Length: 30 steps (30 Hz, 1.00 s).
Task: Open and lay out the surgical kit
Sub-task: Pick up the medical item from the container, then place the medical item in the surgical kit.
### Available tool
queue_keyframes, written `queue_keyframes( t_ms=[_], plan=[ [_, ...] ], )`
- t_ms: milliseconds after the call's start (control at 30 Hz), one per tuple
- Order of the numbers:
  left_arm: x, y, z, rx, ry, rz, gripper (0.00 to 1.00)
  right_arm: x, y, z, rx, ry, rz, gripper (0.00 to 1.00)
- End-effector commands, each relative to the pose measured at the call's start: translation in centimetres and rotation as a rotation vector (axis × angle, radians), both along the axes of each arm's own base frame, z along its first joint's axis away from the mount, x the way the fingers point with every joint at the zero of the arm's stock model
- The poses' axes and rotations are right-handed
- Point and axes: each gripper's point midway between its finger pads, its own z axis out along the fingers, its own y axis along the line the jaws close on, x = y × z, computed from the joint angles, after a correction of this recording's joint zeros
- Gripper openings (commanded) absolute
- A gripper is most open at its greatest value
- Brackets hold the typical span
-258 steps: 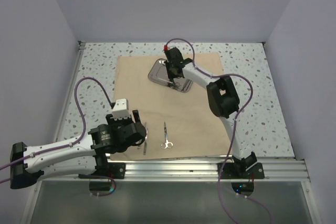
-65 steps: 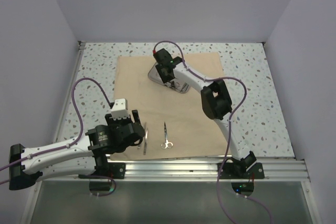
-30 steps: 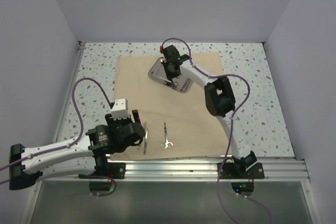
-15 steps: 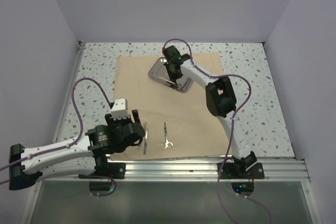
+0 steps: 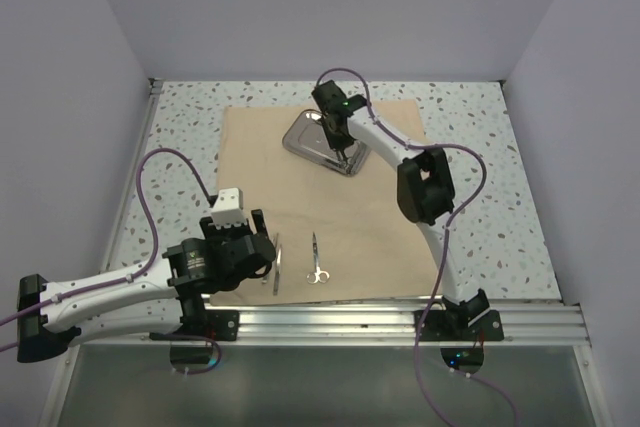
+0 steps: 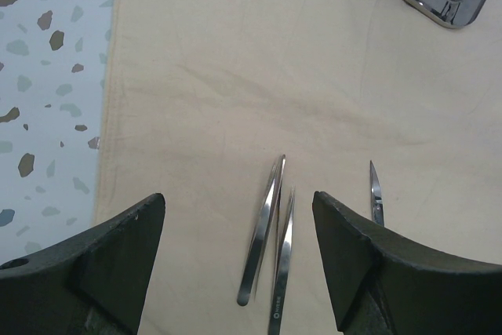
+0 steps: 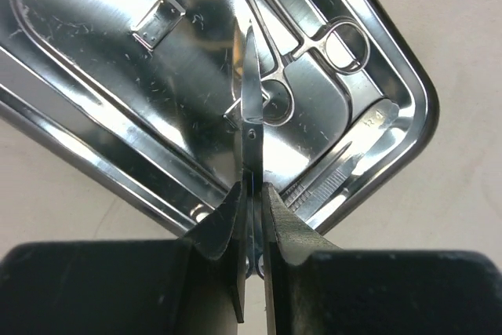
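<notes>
The tan cloth wrap [image 5: 300, 197] lies spread flat on the table. The steel tray [image 5: 312, 137] sits at its far middle; in the right wrist view the tray [image 7: 102, 60] holds forceps [image 7: 314, 37] and a flat-handled tool [image 7: 345, 166]. My right gripper [image 7: 251, 194] is shut on slim scissors [image 7: 249, 107], blade pointing up, just above the tray. My right gripper also shows in the top view [image 5: 340, 137]. My left gripper [image 6: 235, 272] is open and empty above the tweezers [image 6: 271, 241], which lie on the cloth. A second pair of scissors [image 5: 317, 259] lies beside the tweezers [image 5: 277, 265].
Speckled tabletop [image 5: 180, 137] surrounds the cloth. A metal rail [image 5: 400, 322] runs along the near edge by the arm bases. Walls close in the back and both sides.
My right gripper has shifted a little right and nearer over the tray, holding the scissors. The left arm has not moved.
</notes>
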Motion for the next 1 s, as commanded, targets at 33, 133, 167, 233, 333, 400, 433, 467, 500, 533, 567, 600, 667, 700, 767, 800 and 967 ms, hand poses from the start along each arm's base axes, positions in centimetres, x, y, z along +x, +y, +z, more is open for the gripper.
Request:
queue_keyframes(
  t_ms=[33, 133, 167, 233, 333, 400, 433, 467, 500, 533, 567, 600, 667, 700, 767, 800, 967],
  plan=[
    [0.4, -0.1, 0.7, -0.017, -0.039, 0.012, 0.8, -0.2, -0.3, 7.0, 0.058, -0.101, -0.016, 0.0],
    [0.4, -0.1, 0.6, -0.016, -0.04, 0.013, 0.8, -1.7, 0.1, 6.8, 0.059, -0.085, -0.012, 0.0],
    [0.4, -0.1, 0.6, -0.016, -0.04, 0.013, 0.8, -2.3, 0.3, 7.8, 0.078, -0.101, -0.014, 0.0],
    [0.5, -0.1, 0.6, -0.017, -0.04, 0.013, 0.81, -4.3, 0.8, 6.9, 0.076, -0.081, 0.0, 0.0],
    [0.4, -0.2, 0.6, -0.017, -0.038, 0.01, 0.81, -7.7, 1.5, 6.5, 0.067, -0.074, 0.0, 0.0],
    [0.4, -0.2, 0.6, -0.018, -0.037, 0.007, 0.81, -9.5, 2.0, 7.2, 0.092, -0.087, 0.008, 0.0],
    [0.4, -0.2, 0.7, -0.019, -0.039, 0.005, 0.81, -11.4, 2.7, 5.8, 0.09, -0.063, 0.031, 0.0],
    [0.4, -0.3, 0.6, -0.022, -0.038, 0.002, 0.81, -12.4, 3.1, 5.4, 0.112, -0.057, 0.015, 0.0],
    [0.4, -0.3, 0.6, -0.023, -0.039, 0.002, 0.81, -13.5, 3.5, 6.0, 0.141, -0.067, 0.024, 0.0],
    [0.4, -0.3, 0.7, -0.026, -0.041, 0.0, 0.81, -15.4, 4.1, 4.2, 0.144, -0.039, 0.041, 0.0],
    [0.4, -0.3, 0.8, -0.03, -0.042, -0.001, 0.81, -16.5, 4.6, 3.5, 0.179, -0.024, 0.021, 0.0],
    [0.4, -0.3, 0.7, -0.026, -0.041, -0.002, 0.81, -17.5, 5.1, 3.0, 0.202, -0.01, 0.025, 0.0],
    [0.4, -0.3, 0.8, -0.033, -0.043, -0.004, 0.81, -20.0, 6.1, 1.2, 0.237, 0.024, 0.018, 0.0],
    [0.4, -0.3, 0.7, -0.031, -0.042, -0.004, 0.81, -21.1, 6.7, 0.7, 0.24, 0.032, 0.029, 0.0],
    [0.4, -0.3, 0.7, -0.033, -0.041, -0.005, 0.81, -22.5, 7.0, -1.0, 0.247, 0.058, 0.011, 0.0],
    [0.3, -0.3, 0.7, -0.033, -0.04, -0.006, 0.81, -23.5, 7.6, -1.5, 0.249, 0.068, 0.028, 0.0],
    [0.3, -0.3, 0.7, -0.039, -0.039, -0.009, 0.81, -25.9, 8.3, -3.9, 0.236, 0.114, 0.015, 0.0]
  ],
)
